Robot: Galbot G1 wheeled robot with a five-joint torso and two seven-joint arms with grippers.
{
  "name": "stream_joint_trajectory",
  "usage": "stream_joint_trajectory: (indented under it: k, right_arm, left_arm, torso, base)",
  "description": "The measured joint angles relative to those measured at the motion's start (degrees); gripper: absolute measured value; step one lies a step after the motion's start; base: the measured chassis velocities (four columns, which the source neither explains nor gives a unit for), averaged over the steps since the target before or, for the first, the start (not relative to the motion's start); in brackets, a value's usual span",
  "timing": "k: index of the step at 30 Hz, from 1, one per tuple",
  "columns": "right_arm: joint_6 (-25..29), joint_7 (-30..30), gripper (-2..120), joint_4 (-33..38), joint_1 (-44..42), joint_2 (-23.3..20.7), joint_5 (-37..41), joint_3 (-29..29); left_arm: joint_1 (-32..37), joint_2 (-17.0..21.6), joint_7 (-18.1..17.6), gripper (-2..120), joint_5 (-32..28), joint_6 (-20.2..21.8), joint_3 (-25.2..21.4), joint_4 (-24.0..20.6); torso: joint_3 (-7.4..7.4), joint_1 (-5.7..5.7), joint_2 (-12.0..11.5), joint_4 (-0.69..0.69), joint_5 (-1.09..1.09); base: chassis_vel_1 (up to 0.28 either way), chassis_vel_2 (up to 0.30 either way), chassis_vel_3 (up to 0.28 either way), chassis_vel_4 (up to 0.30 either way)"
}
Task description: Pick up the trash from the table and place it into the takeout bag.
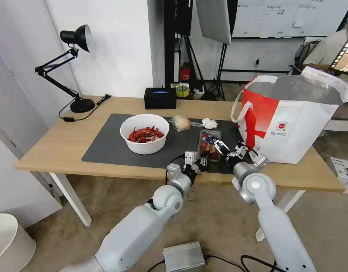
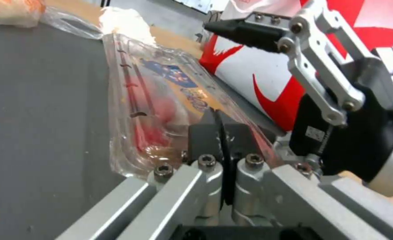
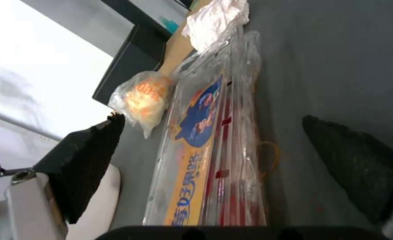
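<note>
The clear clamshell box (image 1: 209, 139) with red bits lies on the dark mat (image 1: 106, 143) beside the takeout bag (image 1: 295, 121). My left gripper (image 1: 202, 160) is at the box's near end, its fingers (image 2: 205, 133) pressed together on the rim of the box (image 2: 161, 96). My right gripper (image 1: 227, 148) stands open just above the mat. In the right wrist view its fingers (image 3: 94, 156) sit on either side of the box (image 3: 214, 140). The white bowl (image 1: 144, 133) of crayfish shells, the yellowish plastic wad (image 1: 180, 122) and the crumpled tissue (image 1: 209, 123) rest on the mat.
A black desk lamp (image 1: 77, 75) stands at the table's (image 1: 60, 147) far left corner. A small black box (image 1: 160, 98) sits at the back edge. The bag stands open at the table's right end. A silver box (image 1: 183, 256) and cables lie on the floor.
</note>
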Motion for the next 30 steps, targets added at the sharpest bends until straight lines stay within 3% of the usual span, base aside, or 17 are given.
stream_joint_trajectory:
  k: [30]
  right_arm:
    - [-2.7, 2.2, 98, -3.3, 3.9, 2.5, 1.9, -3.1]
  left_arm:
    - [0.6, 0.2, 0.3, 0, 0.0, 0.0, -0.1, -0.2]
  torso:
    - [0.00, -0.01, 0.0, 0.00, 0.00]
  base:
    - [0.000, 0.000, 0.000, 0.000]
